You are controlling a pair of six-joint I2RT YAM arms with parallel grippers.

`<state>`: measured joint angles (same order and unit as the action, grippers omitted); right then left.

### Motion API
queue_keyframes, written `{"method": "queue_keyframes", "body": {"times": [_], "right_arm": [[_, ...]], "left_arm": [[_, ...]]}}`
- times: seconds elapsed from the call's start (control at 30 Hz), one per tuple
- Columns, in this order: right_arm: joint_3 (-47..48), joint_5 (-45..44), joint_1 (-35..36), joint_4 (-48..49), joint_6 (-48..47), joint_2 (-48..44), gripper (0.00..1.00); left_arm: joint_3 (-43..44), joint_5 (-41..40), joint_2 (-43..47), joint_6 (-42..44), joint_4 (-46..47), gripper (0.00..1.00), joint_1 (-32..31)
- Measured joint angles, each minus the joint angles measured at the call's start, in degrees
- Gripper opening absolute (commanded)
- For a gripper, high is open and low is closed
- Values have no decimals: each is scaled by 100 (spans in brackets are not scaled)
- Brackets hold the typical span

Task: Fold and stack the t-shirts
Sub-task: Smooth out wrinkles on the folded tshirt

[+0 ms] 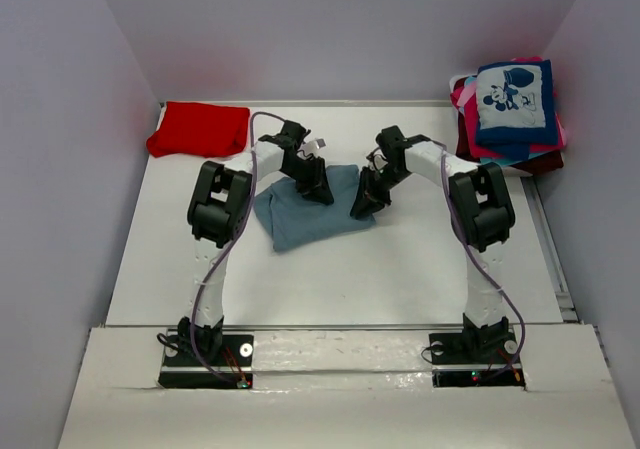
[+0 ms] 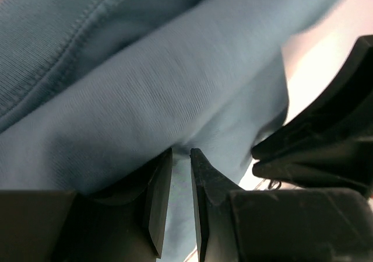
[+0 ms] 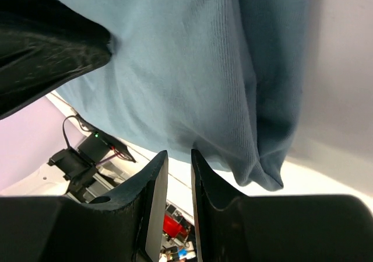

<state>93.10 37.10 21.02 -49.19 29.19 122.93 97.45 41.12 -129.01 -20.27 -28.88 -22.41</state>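
You have the grey-blue t-shirt bunched at the middle of the surface, left jaws narrow, over its middle, right jaws narrow, pinching its 3 o'clock edge, the red t-shirt at 10 o'clock.

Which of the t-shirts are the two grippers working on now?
The grey-blue t-shirt, alone in the middle of the table. The red t-shirt lies far left; the stack of other t-shirts sits far right.
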Motion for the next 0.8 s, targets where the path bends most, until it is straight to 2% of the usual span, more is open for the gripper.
{"method": "queue_keyframes", "body": {"times": [0.47,0.8], "right_arm": [[4,282,278,81,111,33,32],[-413,520,409,352,192,264,32]], "left_arm": [[295,-321,-157,-149,-343,33,-31],[382,-605,-166,-295,-551,33,24]]}}
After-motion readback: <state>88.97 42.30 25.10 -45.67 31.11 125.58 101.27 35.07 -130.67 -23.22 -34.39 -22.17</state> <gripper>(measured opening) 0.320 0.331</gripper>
